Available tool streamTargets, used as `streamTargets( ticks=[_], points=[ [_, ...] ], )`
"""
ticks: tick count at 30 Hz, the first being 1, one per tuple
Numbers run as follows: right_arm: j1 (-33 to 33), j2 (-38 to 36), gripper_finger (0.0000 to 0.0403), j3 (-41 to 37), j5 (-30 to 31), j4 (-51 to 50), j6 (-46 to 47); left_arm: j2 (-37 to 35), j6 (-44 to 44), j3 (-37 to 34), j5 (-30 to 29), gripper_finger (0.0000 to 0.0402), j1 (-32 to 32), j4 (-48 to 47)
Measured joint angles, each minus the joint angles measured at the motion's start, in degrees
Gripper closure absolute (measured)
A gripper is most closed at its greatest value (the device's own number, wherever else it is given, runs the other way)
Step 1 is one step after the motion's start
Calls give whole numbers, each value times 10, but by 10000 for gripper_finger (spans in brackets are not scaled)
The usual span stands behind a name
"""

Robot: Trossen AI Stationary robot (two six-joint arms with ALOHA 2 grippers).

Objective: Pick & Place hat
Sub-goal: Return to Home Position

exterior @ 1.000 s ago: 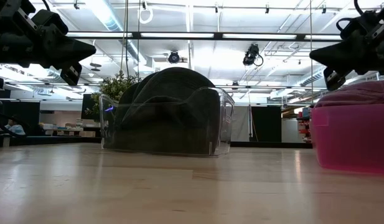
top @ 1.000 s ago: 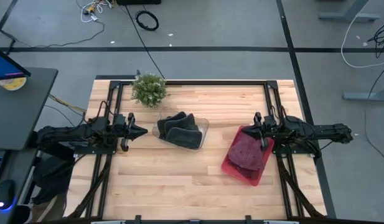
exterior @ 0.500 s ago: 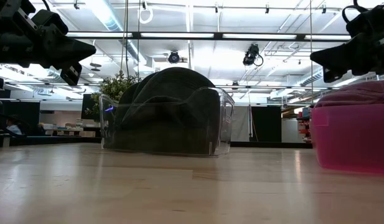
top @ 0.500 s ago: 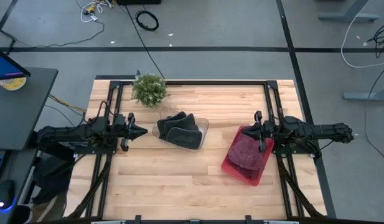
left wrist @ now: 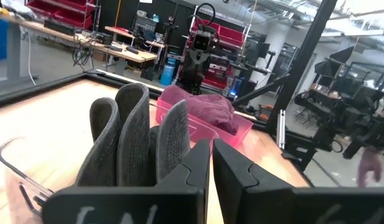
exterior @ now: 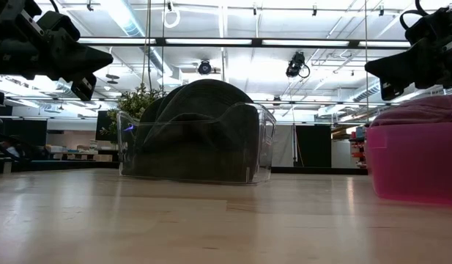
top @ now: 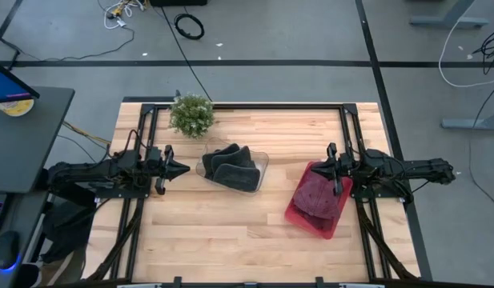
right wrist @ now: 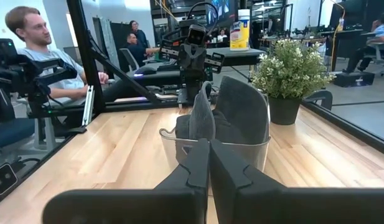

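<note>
The pale wooden table [top: 230,232] sat on a grey floor strung with loose cables. A dark desk [top: 30,136] stood off behind the left arm's base, and across the room a seated person [right wrist: 36,56] looked on. The left gripper [top: 182,169] hung above the boards on its own side of the table, fingers pressed together on nothing. A small potted plant [top: 191,114] stood off to one side of its tips, near the table's edge. Just ahead of those tips, and clear of them, stood the transparent bin [top: 264,160]. The black caps [top: 229,166] were packed upright inside it, their brims rising above the rim. Beyond the bin the right gripper [top: 325,166] faced back toward it, fingers likewise closed and empty, poised over the nearest corner of a pink bin [top: 304,222]. A heap of maroon fabric [top: 317,196] filled that one, lying beneath the gripper and off to its side.
</note>
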Motion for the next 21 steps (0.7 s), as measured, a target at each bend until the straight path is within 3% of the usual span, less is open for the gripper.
streamTargets(
  ticks=[13, 21],
  points=[
    [0, 0, 385, 0, 0, 0, 0, 0, 186, 0, 0, 378, 0, 0],
    [0, 0, 385, 0, 0, 0, 0, 0, 193, 0, 0, 378, 0, 0]
  ],
)
